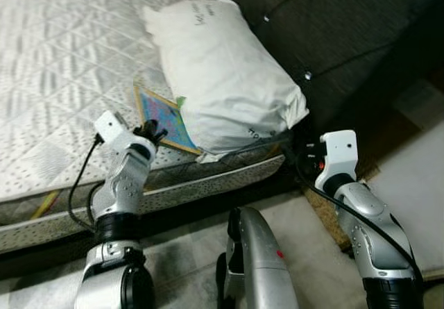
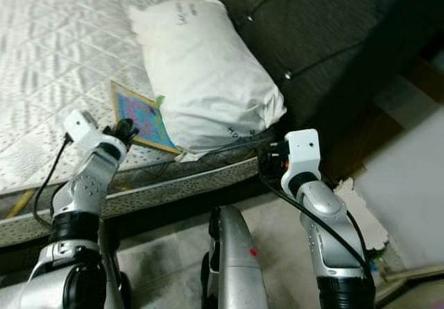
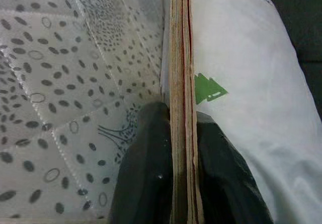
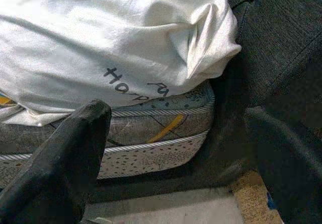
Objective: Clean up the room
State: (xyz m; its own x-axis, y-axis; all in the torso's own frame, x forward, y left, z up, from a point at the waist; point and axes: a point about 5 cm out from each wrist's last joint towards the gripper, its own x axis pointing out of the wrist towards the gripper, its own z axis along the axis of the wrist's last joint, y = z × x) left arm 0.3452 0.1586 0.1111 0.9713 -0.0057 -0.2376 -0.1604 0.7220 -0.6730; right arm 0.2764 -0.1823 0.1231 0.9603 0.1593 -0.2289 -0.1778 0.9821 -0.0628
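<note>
- Left gripper (image 3: 182, 148): clamped on the edge of a thin, flat picture book with a blue patterned cover and a tan border (image 1: 164, 120); one black finger (image 3: 146, 168) on each face.
- Book position: held tilted above the grey quilted mattress (image 1: 62, 80) near its front edge, leaning against the side of the large white pillow bearing handwritten lettering (image 1: 218, 80).
- Pillow position: at the head of the mattress, against the dark tufted headboard (image 1: 333, 24).
- Right gripper (image 4: 176, 158): fingers spread apart and holding nothing, in front of the mattress corner below the pillow.
</note>
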